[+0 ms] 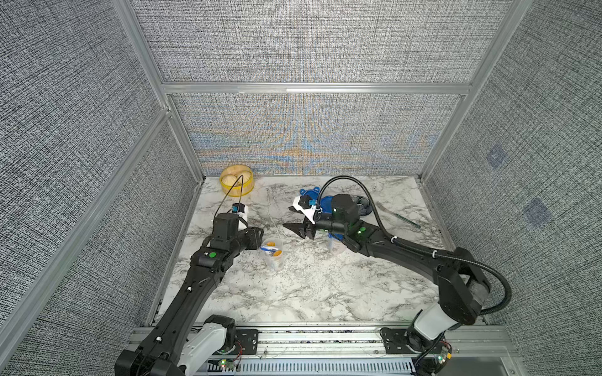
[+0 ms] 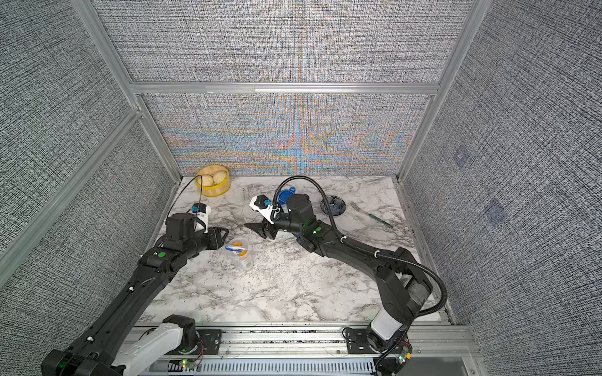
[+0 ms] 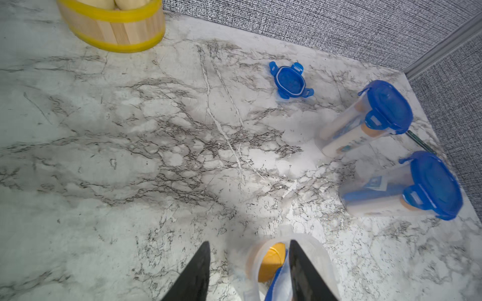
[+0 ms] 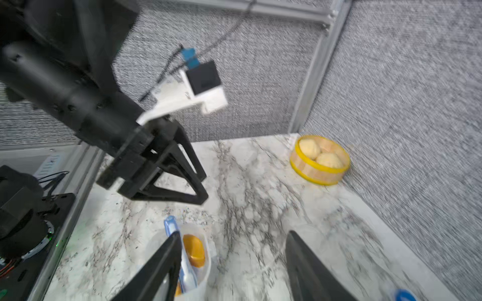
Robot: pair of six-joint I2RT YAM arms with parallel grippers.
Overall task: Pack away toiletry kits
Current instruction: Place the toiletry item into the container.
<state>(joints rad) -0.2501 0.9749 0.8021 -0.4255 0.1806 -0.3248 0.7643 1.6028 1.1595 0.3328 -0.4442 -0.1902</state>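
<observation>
black left claw (image 3: 249,241) half-open by cup (image 3: 321,258)

Black arms (image 1: 195,286), green lights (image 1: 212,255), ribbed cable (image 1: 345,177)

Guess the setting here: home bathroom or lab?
Probably a robot test cell, not a home: grey fabric panels in aluminium framing box in a marble-pattern tabletop, with the left arm and right arm bolted to a front rail.

Both top views look steeply down from high on the robot's side over the whole marble table (image 1: 325,293); wrist views sit close and low, sharing the lidless cup (image 3: 319,251).
</observation>
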